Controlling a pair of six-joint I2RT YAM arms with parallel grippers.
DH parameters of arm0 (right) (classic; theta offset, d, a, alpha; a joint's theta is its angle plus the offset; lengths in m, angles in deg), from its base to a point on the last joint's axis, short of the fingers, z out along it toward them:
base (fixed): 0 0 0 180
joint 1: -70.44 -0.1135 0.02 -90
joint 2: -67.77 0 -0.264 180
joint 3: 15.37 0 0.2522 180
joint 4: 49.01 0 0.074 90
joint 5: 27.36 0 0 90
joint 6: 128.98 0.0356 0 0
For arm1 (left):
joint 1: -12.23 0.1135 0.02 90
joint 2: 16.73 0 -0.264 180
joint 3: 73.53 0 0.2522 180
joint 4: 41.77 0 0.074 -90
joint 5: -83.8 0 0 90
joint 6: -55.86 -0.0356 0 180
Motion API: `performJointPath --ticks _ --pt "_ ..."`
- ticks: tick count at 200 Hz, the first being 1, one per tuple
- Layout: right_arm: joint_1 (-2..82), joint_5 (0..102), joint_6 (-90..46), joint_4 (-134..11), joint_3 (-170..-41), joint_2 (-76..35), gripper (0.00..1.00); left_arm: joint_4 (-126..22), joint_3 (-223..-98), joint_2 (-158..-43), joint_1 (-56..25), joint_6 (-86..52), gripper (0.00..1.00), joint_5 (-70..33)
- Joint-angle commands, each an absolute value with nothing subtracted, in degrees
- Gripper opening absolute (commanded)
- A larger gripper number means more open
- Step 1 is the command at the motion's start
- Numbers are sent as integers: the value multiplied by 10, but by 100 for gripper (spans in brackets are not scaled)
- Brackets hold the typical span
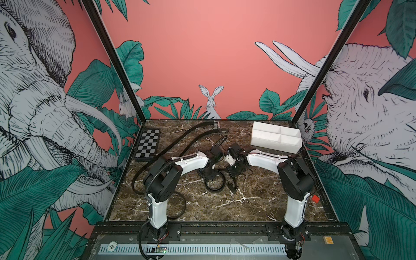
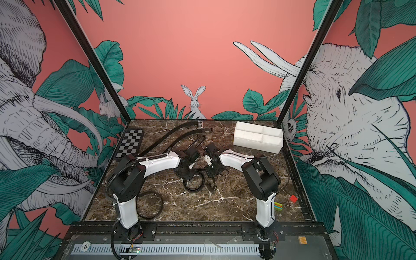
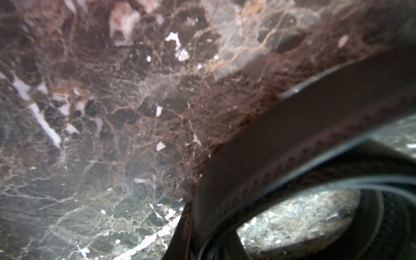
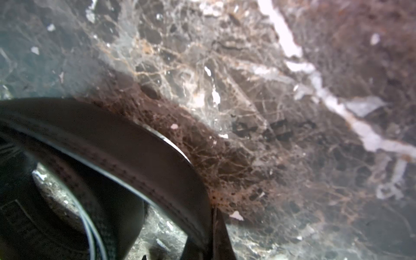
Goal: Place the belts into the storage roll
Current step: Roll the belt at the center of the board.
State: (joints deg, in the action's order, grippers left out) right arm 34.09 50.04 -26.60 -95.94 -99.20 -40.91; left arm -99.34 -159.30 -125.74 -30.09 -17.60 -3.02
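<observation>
A black belt (image 1: 215,185) lies coiled mid-table, between the two arms. My left gripper (image 1: 210,173) comes down on its left side. In the left wrist view the stitched strap (image 3: 281,144) runs in between the jaws of the left gripper (image 3: 208,245), which is shut on it. My right gripper (image 1: 233,180) is at the coil's right side. In the right wrist view the right gripper (image 4: 208,245) is shut on the strap (image 4: 135,153). Another belt (image 2: 161,203) loops by the left arm's base. The storage roll (image 1: 277,141), a white divided tray, stands at the back right, with nothing showing in it.
A checkered board (image 1: 147,145) lies at the back left. The belt by the left arm arcs to near the back wall. A red block (image 1: 315,198) and a striped block (image 2: 278,206) sit beside the right arm's base. Patterned walls close in three sides.
</observation>
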Motion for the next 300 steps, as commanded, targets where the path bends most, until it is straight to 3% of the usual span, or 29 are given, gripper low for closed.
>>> performJointPath --ticks 1,139,229,296,300 --pt "363 540 -262 -998 -966 -386 0 -1013 -1558 -1327 -257 -151 15 66" --pt "410 538 -273 -998 -895 -332 0 -1040 -1551 -1368 -252 -126 28 110" --pt "402 488 -248 -995 -840 -285 0 -1018 -1563 -1391 -249 -76 12 109" --pt "287 394 -130 -887 -852 -295 0 -1007 -1630 -1408 -251 -42 1 83" --pt "284 386 -127 -881 -858 -302 4 -1006 -1633 -1410 -253 -41 1 81"
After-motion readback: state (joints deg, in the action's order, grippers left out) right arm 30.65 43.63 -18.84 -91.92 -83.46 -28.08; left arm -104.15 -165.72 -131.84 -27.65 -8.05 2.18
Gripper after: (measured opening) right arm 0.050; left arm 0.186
